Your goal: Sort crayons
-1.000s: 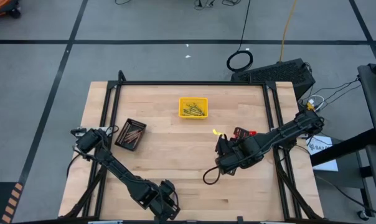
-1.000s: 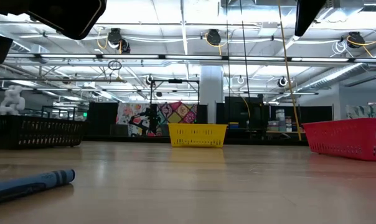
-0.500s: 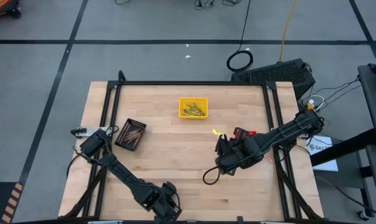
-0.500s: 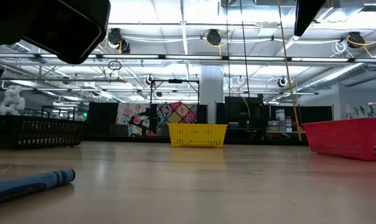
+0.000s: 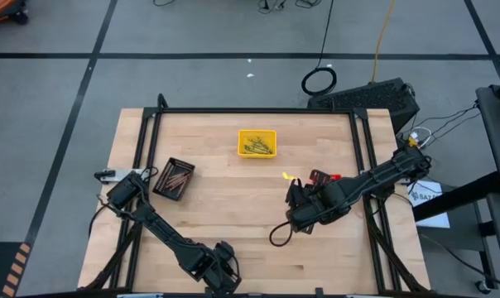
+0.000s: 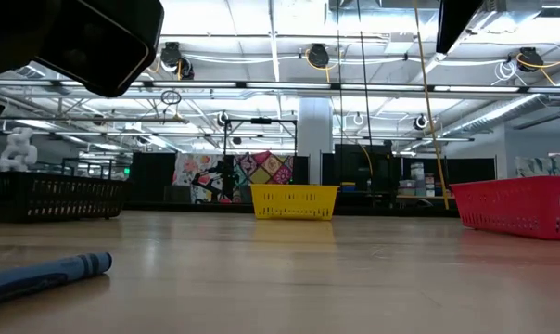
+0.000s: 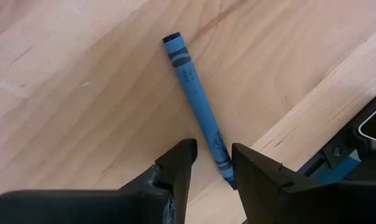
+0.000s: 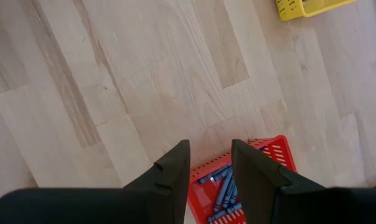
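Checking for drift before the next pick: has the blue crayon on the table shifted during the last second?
No. In the low view the blue crayon lies at the same spot on the table, unchanged against the yellow basket behind.

Over the last second the left arm's far end sank a little at the bench's near edge: in the high view the left pincer (image 5: pixel 111 176) had stayed at about the same spot, left of centre. In the low view its dark housing (image 6: pixel 81 42) had spread lower and further right across the top left corner.
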You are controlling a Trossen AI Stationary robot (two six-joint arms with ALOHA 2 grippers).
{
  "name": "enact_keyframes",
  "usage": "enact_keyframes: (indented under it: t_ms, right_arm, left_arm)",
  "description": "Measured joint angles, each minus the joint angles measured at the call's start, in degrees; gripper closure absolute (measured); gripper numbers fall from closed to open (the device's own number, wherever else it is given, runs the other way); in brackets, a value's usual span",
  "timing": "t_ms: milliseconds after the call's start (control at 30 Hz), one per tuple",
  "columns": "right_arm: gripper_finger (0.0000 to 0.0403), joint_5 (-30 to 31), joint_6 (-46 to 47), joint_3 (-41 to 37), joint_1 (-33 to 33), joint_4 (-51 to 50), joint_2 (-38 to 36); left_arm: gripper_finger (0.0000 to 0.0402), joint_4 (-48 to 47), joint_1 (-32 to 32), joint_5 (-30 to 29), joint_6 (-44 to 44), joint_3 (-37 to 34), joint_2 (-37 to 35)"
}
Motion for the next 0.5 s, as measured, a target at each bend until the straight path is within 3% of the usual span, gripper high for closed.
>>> enact_keyframes:
  t_ms: [500]
  right_arm:
    - [0.0298,0.00,-0.22,0.00,0.04,0.86,0.00]
  left_arm:
    - [0.0330,-3.70,0.10,0.07,0.24,0.04,-0.02]
